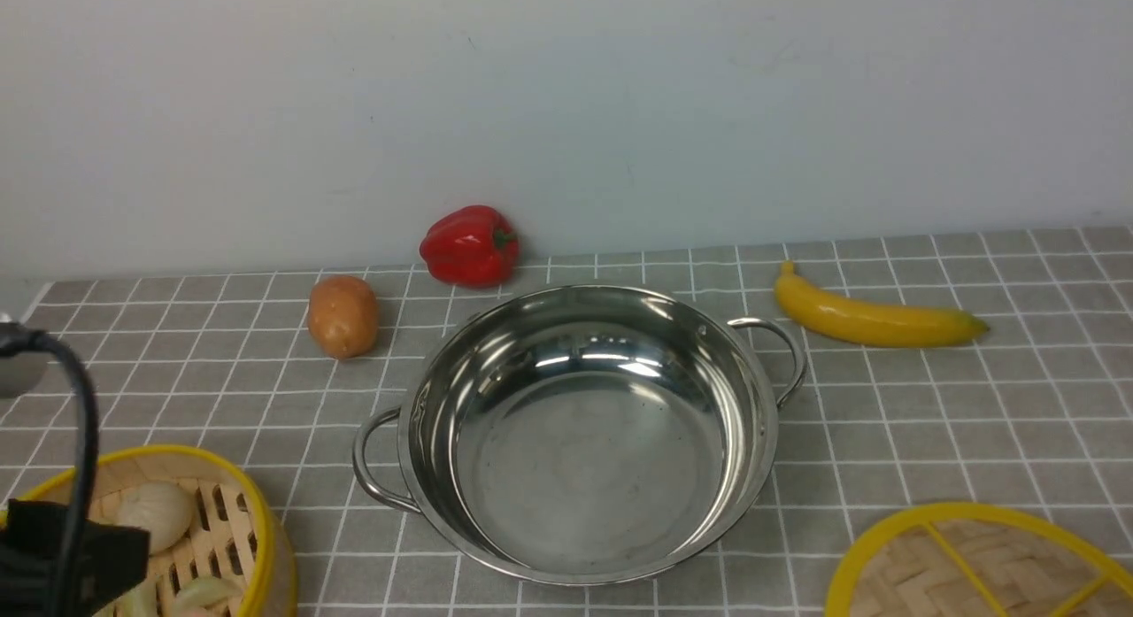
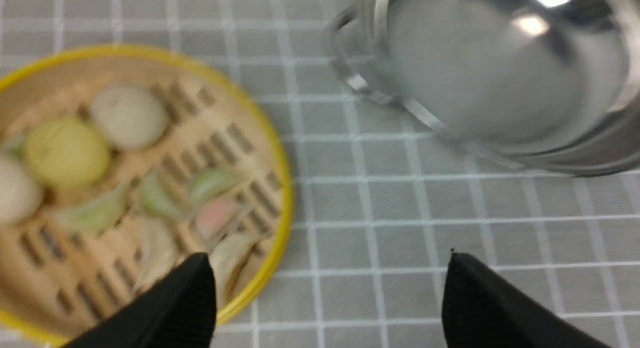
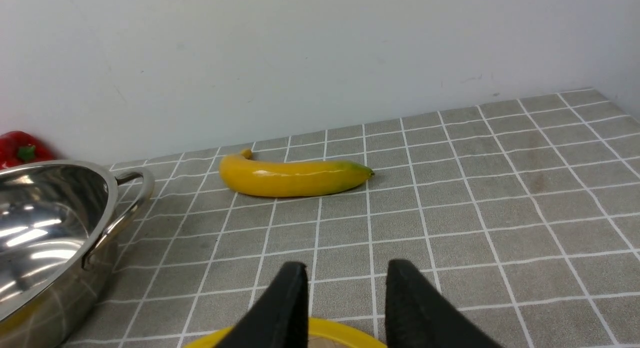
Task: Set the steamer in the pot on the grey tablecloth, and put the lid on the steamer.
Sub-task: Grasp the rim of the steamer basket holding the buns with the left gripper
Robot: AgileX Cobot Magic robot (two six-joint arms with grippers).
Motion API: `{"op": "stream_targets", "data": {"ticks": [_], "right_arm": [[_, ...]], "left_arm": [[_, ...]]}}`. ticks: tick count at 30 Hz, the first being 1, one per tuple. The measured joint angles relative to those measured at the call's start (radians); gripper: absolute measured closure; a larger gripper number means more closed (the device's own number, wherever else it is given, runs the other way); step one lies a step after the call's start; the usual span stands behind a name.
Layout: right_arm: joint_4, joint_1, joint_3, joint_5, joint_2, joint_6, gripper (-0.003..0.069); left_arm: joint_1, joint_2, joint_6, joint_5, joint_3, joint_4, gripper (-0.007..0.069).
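Both my right pincer (image 3: pixel 346 264) and left pincer (image 2: pixel 327 258) gape empty; a one-sided pinch could tip the round yellow-rimmed bamboo steamer (image 2: pixel 286 203).

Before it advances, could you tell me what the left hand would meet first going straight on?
Probably the grey tablecloth, since the open left hand points at bare cloth beside the steamer; one finger overlaps the steamer's rim and may catch it first.

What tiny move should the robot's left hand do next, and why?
Probably lower the open left gripper so it straddles the yellow rim of the steamer. The steamer sits on the grey tablecloth beside the empty pot, not yet gripped.
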Motion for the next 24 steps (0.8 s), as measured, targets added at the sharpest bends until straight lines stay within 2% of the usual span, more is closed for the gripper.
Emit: {"op": "stream_targets", "data": {"ticks": [3, 7, 12, 14, 18, 24], "right_arm": [[0.0, 0.0, 0.0, 0.0, 0.0, 0.0, 0.0419], [0.0, 0.0, 0.0, 0.0, 0.0, 0.0, 0.0419], [0.0, 0.0, 0.0, 0.0, 0.0, 0.0, 0.0419], [0.0, 0.0, 0.0, 0.0, 0.0, 0.0, 0.0419], [0.0, 0.0, 0.0, 0.0, 0.0, 0.0, 0.0419], [0.0, 0.0, 0.0, 0.0, 0.0, 0.0, 0.0419]], "left_arm": [[0.0, 0.137, -0.049, 0.048, 0.0, 0.051, 0.0067], [0.0, 0.284, -0.011, 0.021, 0.0, 0.001, 0.0067], [-0.002, 0.417, 0.077, -0.042, 0.0, -0.039, 0.0067], [-0.006, 0.488, 0.152, -0.076, 0.0, -0.047, 0.0067], [-0.02, 0.566, 0.202, -0.15, 0.0, -0.049, 0.0067], [-0.113, 0.693, 0.33, -0.323, -0.001, -0.06, 0.0067]]}}
